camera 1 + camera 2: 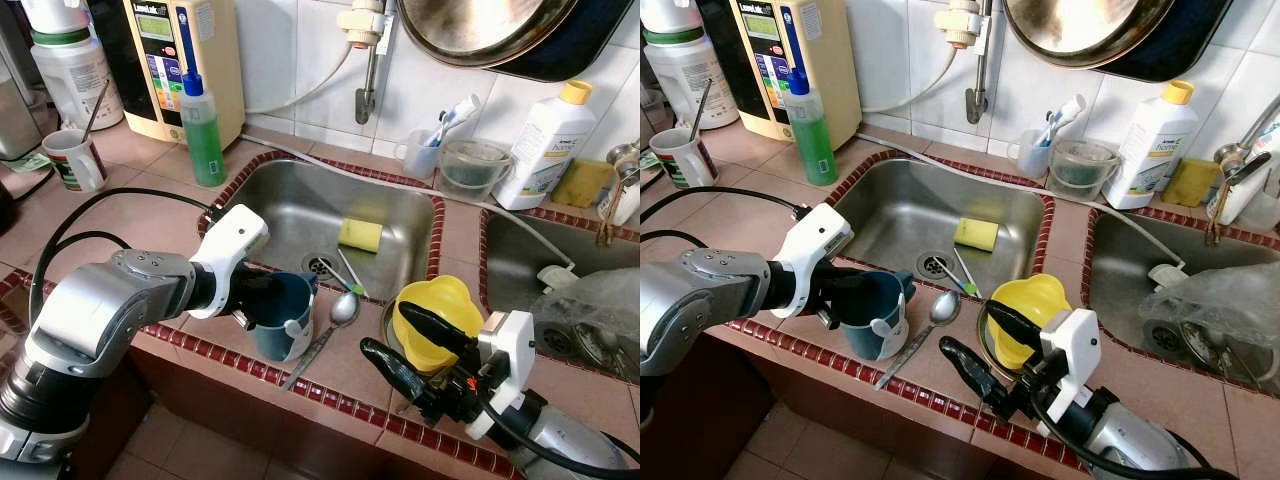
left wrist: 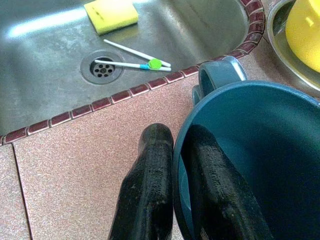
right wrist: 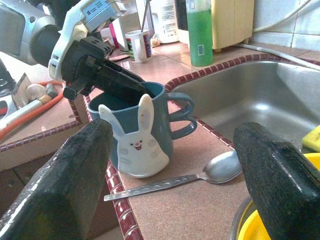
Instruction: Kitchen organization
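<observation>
On pink tiled counter (image 1: 150, 215), steel sink (image 1: 290, 215), blue mug (image 1: 283, 318) in left pincer (image 2: 175, 185)

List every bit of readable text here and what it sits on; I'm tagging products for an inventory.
Nothing reads with certainty.
Water purifier: a logo at the top and panel text, too blurred.
White bottle: a green label, its word too blurred.
White mug: print too small.
Green soap bottle: only a barcode-like patch.
Blue mug, held at the rim by the left end effector: a rabbit picture, no words.
</observation>
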Controlling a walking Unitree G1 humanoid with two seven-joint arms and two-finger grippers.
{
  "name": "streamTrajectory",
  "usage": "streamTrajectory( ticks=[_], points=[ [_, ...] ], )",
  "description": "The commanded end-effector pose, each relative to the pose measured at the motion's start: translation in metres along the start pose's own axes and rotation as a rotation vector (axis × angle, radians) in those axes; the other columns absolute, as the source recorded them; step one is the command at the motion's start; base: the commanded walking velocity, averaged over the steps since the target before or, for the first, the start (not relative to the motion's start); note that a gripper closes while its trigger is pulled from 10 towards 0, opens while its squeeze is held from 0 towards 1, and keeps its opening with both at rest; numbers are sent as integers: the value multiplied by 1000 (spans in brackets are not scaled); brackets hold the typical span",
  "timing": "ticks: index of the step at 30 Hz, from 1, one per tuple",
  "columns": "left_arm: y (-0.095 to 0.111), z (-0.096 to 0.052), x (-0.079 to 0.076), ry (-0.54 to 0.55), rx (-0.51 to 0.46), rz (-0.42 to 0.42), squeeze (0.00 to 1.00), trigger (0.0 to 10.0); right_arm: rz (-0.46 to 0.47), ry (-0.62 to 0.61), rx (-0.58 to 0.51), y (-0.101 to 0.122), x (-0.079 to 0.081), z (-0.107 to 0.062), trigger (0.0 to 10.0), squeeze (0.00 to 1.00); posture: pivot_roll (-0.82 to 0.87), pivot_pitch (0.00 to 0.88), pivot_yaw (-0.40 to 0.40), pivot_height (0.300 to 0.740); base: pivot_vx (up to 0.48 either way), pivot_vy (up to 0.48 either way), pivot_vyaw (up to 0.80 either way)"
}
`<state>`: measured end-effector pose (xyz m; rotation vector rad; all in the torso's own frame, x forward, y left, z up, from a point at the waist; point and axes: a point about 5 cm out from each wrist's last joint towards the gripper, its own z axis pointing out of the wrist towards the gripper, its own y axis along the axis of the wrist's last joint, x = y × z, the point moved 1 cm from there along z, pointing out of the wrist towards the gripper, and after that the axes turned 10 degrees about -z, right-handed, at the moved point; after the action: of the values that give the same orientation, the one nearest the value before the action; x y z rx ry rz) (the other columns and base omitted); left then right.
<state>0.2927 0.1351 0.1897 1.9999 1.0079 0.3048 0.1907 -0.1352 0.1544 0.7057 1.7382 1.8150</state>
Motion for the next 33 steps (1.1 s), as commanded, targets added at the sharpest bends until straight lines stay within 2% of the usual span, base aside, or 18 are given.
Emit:
streamTrajectory(
  ticks=[1, 17, 23, 24, 25, 26, 27, 33],
  points=[
    [4, -2, -1, 6, -7, 22, 0, 0, -10, 6, -9, 2, -1, 1, 10000, 0, 69, 0, -17, 740, 0, 0, 0],
    [6, -3, 6, 33, -37, 7, 0, 0, -26, 6, -16, 4, -5, 4, 10000, 0, 61, 0, -29, 740, 0, 0, 0],
    [18, -12, 17, 61, -98, -17, 0, 0, -33, 11, -23, 6, -8, 6, 10000, 0, 65, 0, -37, 740, 0, 0, 0],
    [22, -14, 21, 74, -121, -23, 0, 2588, -35, 10, -26, 7, -10, 7, 10000, 0, 66, 0, -39, 740, 0, 0, 0],
    [25, -15, 23, 77, -139, -21, 0, 6353, -38, 10, -29, 8, -11, 7, 10000, 0, 67, 0, -42, 740, 0, 0, 0],
    [27, -16, 23, 78, -152, -19, 0, 6353, -41, 10, -31, 8, -11, 8, 10000, 0, 67, 0, -42, 740, 0, 0, 0],
    [29, -16, 24, 77, -165, -23, 0, 10000, -43, 9, -35, 9, -12, 9, 10000, 0, 67, 0, -42, 740, 0, 0, 0],
    [41, -15, 29, 73, -304, -64, 0, 10000, -56, -51, -90, 19, -24, 18, 10000, 0, 64, 0, -49, 740, 0, 0, 0]
  ],
)
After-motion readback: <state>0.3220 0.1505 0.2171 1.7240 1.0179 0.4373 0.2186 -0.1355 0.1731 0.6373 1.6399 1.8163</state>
